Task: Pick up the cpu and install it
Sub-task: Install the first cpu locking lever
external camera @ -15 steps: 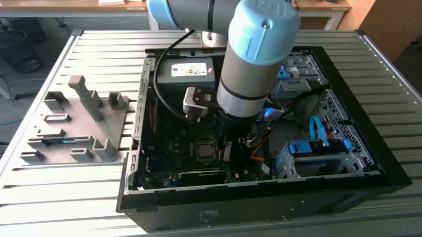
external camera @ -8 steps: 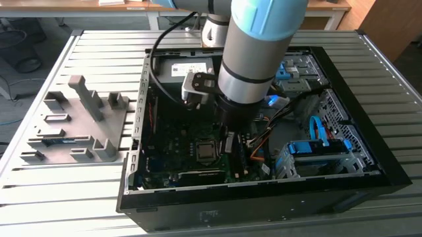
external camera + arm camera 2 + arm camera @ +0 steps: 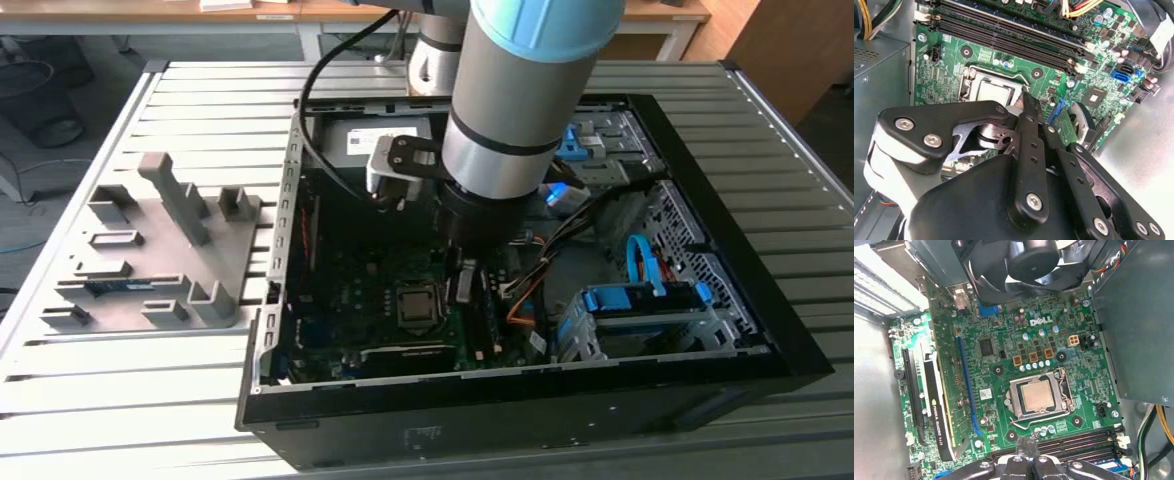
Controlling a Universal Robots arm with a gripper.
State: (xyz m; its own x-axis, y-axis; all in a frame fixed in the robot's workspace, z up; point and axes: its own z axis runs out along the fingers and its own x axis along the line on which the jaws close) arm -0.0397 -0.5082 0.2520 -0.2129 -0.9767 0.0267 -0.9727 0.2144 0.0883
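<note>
The cpu (image 3: 1035, 395) is found seated in the socket (image 3: 1061, 399) on the motherboard (image 3: 1004, 347), its dull metal top framed by the socket's metal bracket in both wrist views — it appears already set in place rather than carried. In the second wrist view the gripper (image 3: 1026, 107) is seen with its dark fingers (image 3: 1030, 112) drawn together to a narrow point and nothing between them; the jaws are judged clenched and empty. The tip is held just beside the socket's edge, above the board, presumably for work at the retention frame. In the exterior view the arm (image 3: 514, 110) reaches down into the open computer case (image 3: 747, 330) and its fingertips show beside the socket. The socket's lever appears latched — the first wrist view shows it lying down along the socket's side.
</note>
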